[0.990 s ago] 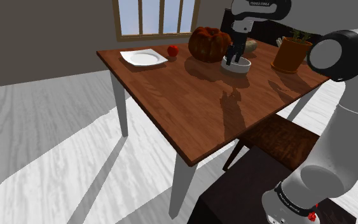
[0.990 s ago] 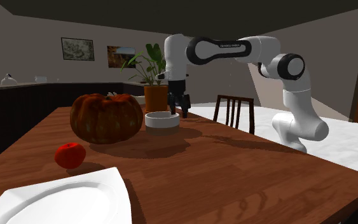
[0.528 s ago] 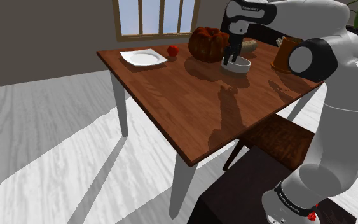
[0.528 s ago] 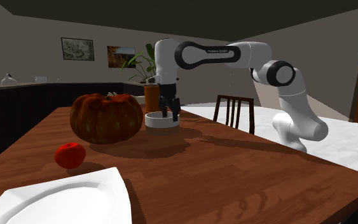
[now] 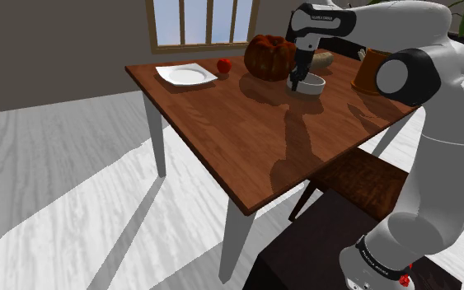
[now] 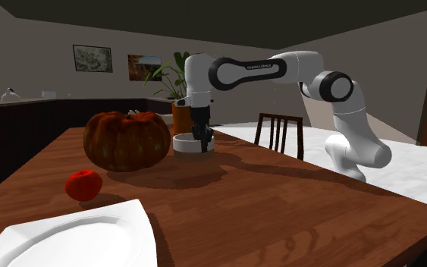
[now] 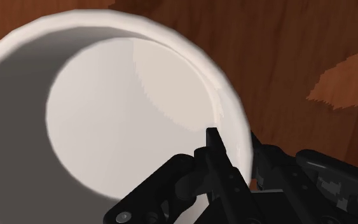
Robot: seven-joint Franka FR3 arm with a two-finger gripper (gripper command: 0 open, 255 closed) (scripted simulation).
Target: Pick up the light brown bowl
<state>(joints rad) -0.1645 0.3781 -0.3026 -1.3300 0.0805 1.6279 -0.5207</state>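
Item sought: the bowl [image 5: 314, 84]. The task calls it light brown, but it is drawn off-white, round and plain, with nothing inside.
Location of item: on the brown table [image 5: 246, 140], toward the far side in the shoulder view. Its base is flat on the wood.
Nearest neighbour: a pumpkin [image 5: 269, 56], just beside the bowl. I see no contact between them.
My pincer [image 6: 202, 140]: pointing straight down and lowered onto the bowl's rim, at the part of the rim toward the second exterior view's right.
Pincer state: I cannot tell whether it is clamped on the bowl's wall or only parked against it. The wrist view puts the rim hard up against my black hardware but does not settle the contact.
Done, by my reading: the reach across the table and the descent to the rim.
Unconfirmed: the grasp itself.
Left to do: the lift. In both exterior views the bowl sits on the table with no gap under it.
Progress estimate: about the midpoint, since I am at the bowl but nothing has been raised.
Other stock on the table: a white plate [image 5: 186, 75] and a red fruit [image 5: 223, 64], both well apart beyond the pumpkin, and a plant pot [image 5: 368, 70] near the bowl on the other side.
Clearance for lifting: judged adequate going straight up. The pumpkin is the only thing close enough to brush.
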